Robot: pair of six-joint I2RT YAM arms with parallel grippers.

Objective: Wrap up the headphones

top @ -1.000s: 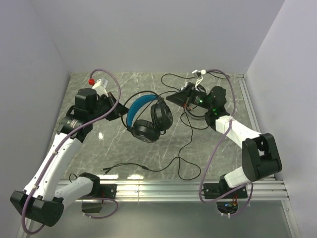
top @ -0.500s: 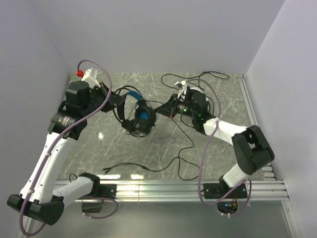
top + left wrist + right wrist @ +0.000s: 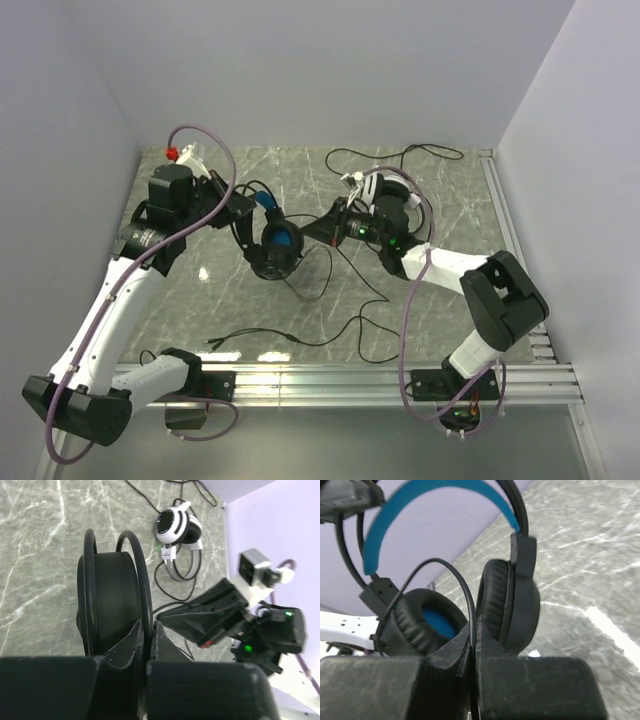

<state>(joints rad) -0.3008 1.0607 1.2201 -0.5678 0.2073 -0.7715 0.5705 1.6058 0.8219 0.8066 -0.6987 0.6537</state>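
Ideally, with the left gripper (image 3: 148, 630) clamped on the blue-banded headset (image 3: 275, 240) above the desk (image 3: 230, 300) and the right gripper (image 3: 474, 630) pinching its cable (image 3: 455, 575) beside the ear cups (image 3: 507, 605), each turn is laid taut, clear of the white headset (image 3: 177, 527) lying farther back.

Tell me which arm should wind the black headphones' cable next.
Likely right: the right end effector pinches the cable beside the ear cups, while the left end effector holds the headset by its headband.
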